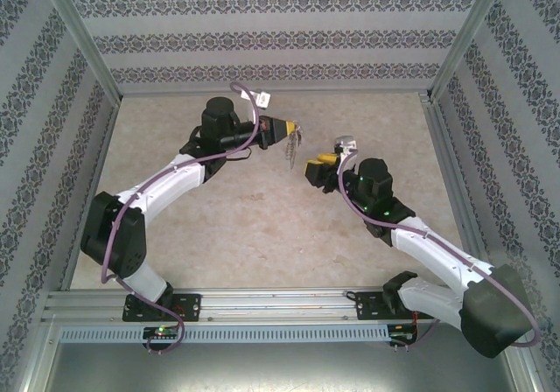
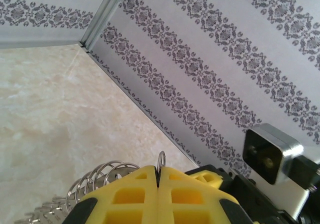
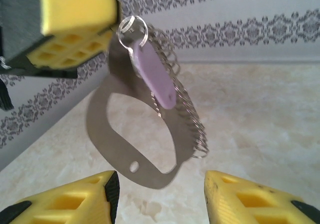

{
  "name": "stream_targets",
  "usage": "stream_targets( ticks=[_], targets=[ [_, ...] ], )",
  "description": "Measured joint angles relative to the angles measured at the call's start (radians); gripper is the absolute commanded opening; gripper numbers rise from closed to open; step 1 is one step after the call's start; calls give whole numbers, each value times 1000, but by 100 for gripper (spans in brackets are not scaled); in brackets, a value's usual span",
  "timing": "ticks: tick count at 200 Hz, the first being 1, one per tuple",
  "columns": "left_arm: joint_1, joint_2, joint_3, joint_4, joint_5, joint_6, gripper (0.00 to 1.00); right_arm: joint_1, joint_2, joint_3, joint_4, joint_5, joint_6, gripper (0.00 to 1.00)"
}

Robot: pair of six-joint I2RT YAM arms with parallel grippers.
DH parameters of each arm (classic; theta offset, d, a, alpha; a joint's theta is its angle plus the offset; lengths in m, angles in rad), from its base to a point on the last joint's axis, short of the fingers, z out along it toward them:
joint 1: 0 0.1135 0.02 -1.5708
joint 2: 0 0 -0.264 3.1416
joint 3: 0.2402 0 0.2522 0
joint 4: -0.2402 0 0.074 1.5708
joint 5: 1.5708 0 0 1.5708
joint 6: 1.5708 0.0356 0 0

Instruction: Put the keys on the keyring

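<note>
The left tool (image 1: 290, 130) pinches the keyring (image 3: 105, 144) up off the counter (image 1: 262, 234) so it dangles, key (image 3: 155, 79) alongside, facing the spread right tool (image 3: 160, 196).

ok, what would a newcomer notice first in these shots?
The left gripper, shut, dangles the keyring in mid-air over the middle of the table: a dark oval loop with a coil of wire rings beside it. The key, with its vivid lilac head, hangs against that loop. The right gripper faces it, jaws apart and empty.
</note>
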Motion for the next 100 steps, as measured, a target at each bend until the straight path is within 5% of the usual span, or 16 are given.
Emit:
stream_targets(
  ticks=[100],
  targets=[
    [-81,61,184,-130,-76,-60,0,5,127,63,109,36,-55,48]
  ],
)
